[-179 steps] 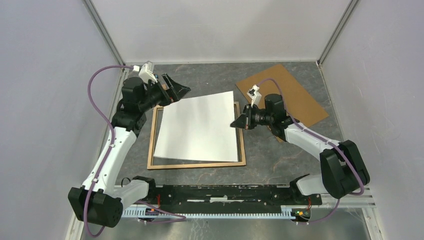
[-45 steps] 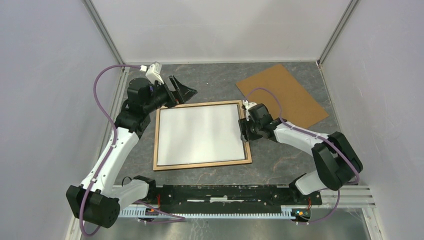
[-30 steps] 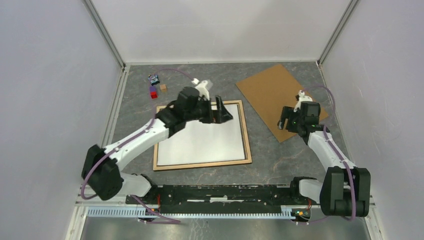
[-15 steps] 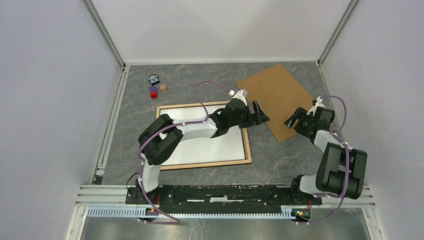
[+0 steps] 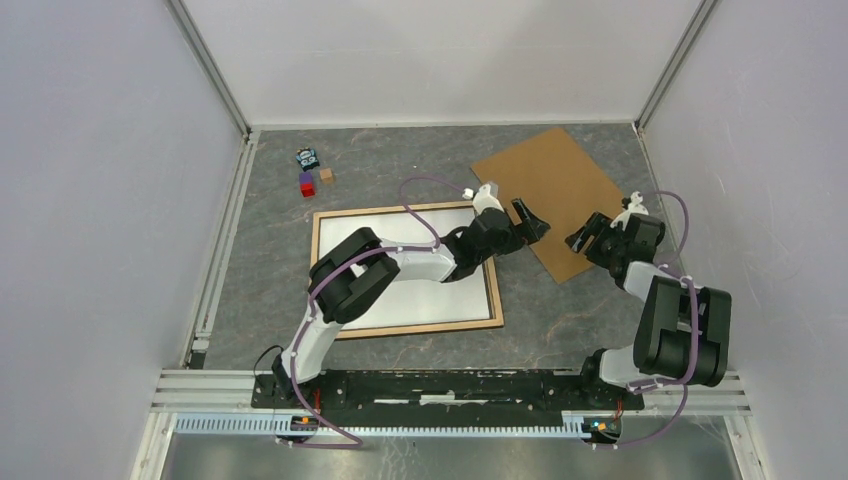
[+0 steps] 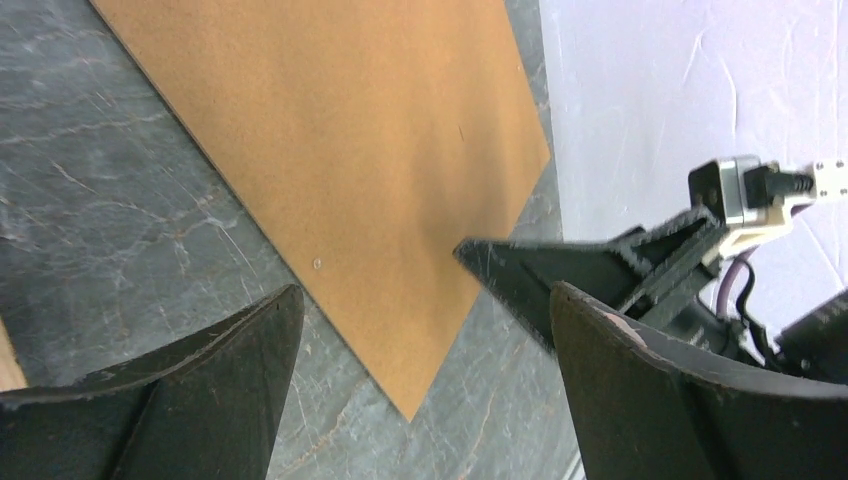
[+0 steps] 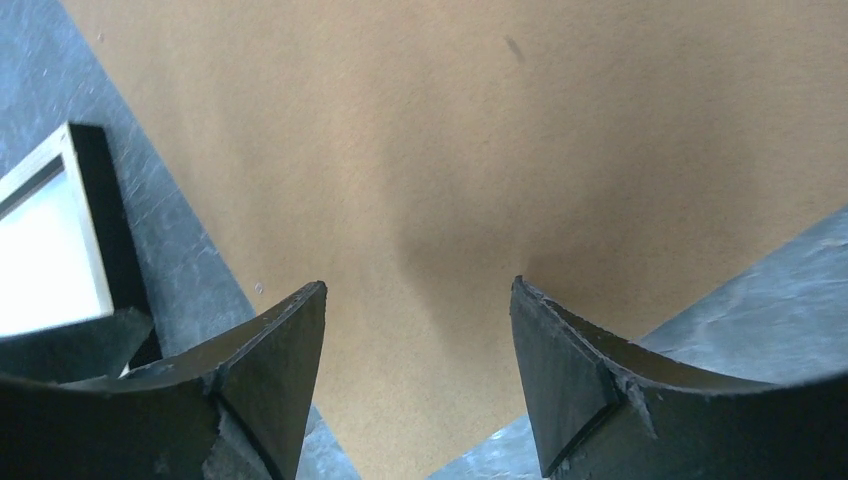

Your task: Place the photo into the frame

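The frame (image 5: 318, 275) lies flat at mid-table with its light wood rails up. The photo (image 5: 440, 300) sits inside it, white side up. My left arm stretches across the frame, and the left gripper (image 5: 530, 222) hangs open just past the frame's far right corner. In the left wrist view the left gripper (image 6: 425, 300) straddles the near corner of a brown board (image 6: 400, 180), holding nothing. My right gripper (image 5: 585, 240) is open over that same corner from the right. In the right wrist view the right gripper (image 7: 418, 290) is empty above the board (image 7: 450, 130), with the frame's corner (image 7: 90, 200) at the left.
The brown cardboard board (image 5: 560, 185) lies at the back right, one corner pointing at the frame. Small blocks (image 5: 307, 184) and a dark little item (image 5: 308, 158) sit at the back left. White walls close in on three sides.
My left arm has swung right across the frame to the board's near corner. The right gripper has shifted right to the board's edge and opened wide. The photo stays in the frame.
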